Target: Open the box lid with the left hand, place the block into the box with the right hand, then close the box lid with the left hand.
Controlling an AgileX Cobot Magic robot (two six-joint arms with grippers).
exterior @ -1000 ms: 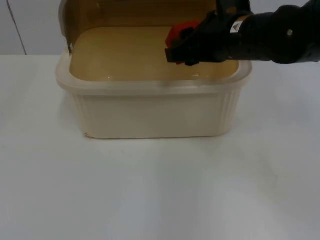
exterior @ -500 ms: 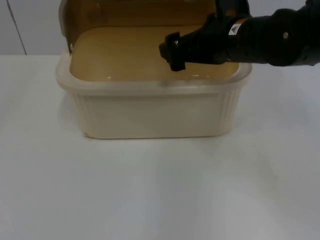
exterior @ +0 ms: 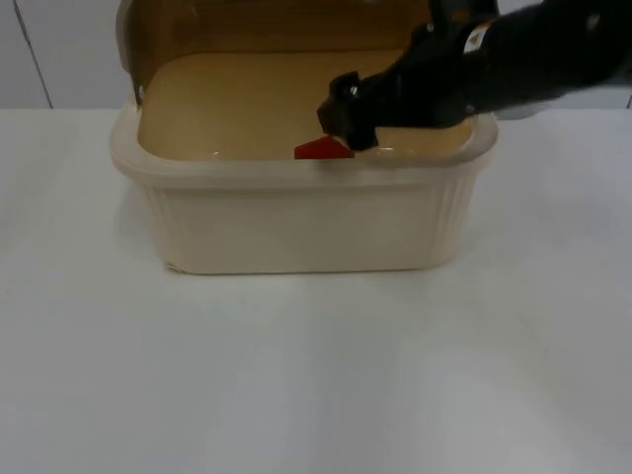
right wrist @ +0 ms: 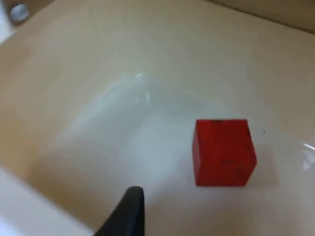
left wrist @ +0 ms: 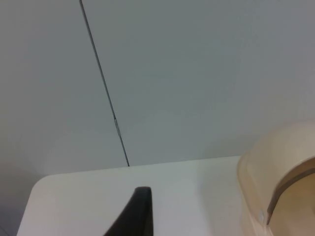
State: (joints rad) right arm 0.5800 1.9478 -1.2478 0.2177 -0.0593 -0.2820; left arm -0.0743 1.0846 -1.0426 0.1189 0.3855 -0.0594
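The cream plastic box [exterior: 296,212] stands at the back of the table with its amber lid [exterior: 257,25] swung up behind it. A red block [exterior: 321,149] lies loose on the box floor near the front wall; in the right wrist view the red block [right wrist: 224,152] rests flat on the pale floor [right wrist: 113,113]. My right gripper [exterior: 344,111] hovers open just above and behind the block, inside the box opening, holding nothing. My left gripper [left wrist: 136,214] waits off to the left, aimed at the wall, with the raised lid's edge [left wrist: 275,167] beside it.
The grey partition wall [left wrist: 172,73] rises behind the table's rounded corner [left wrist: 54,184]. White table top [exterior: 316,375] stretches in front of the box. The right arm [exterior: 533,59] reaches over the box's right rear rim.
One second ago the right gripper held the red block above the box. It let go from there; the block now lies on the floor and the gripper is still at about the same height.
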